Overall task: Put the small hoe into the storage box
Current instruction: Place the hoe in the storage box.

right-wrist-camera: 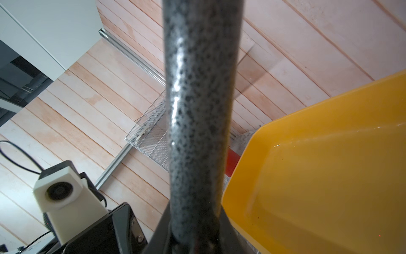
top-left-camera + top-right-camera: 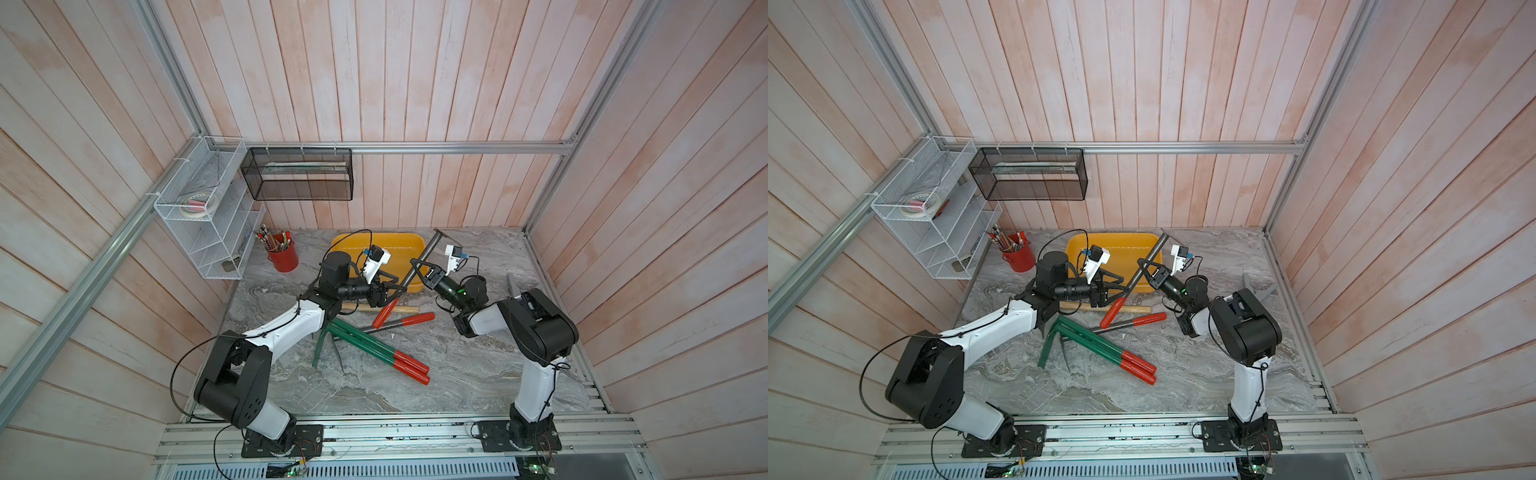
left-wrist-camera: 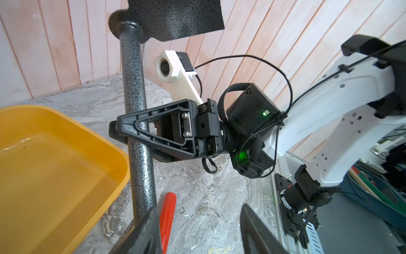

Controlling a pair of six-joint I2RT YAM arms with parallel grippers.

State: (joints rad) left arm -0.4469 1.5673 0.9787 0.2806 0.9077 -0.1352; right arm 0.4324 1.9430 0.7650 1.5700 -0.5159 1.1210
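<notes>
The small hoe (image 2: 426, 251) (image 2: 1152, 253) has a speckled grey metal shaft, a dark blade at the top and a red grip (image 2: 384, 313) at the bottom. It stands tilted at the right end of the yellow storage box (image 2: 374, 235) (image 2: 1121, 241). My right gripper (image 2: 415, 264) (image 1: 193, 237) is shut on the shaft (image 1: 197, 88) about halfway up. My left gripper (image 2: 395, 286) (image 3: 197, 237) is open lower down, and the shaft (image 3: 134, 77) runs past one of its fingers (image 3: 142, 233). The box (image 3: 55, 165) (image 1: 318, 176) holds nothing.
Two green-shafted tools with red grips (image 2: 374, 345), another red-gripped tool (image 2: 411, 320) and a wooden handle (image 2: 361, 307) lie in front of the box. A red cup of pencils (image 2: 284, 255), a white wire rack (image 2: 208, 208) and a black mesh basket (image 2: 297, 174) are at the back left.
</notes>
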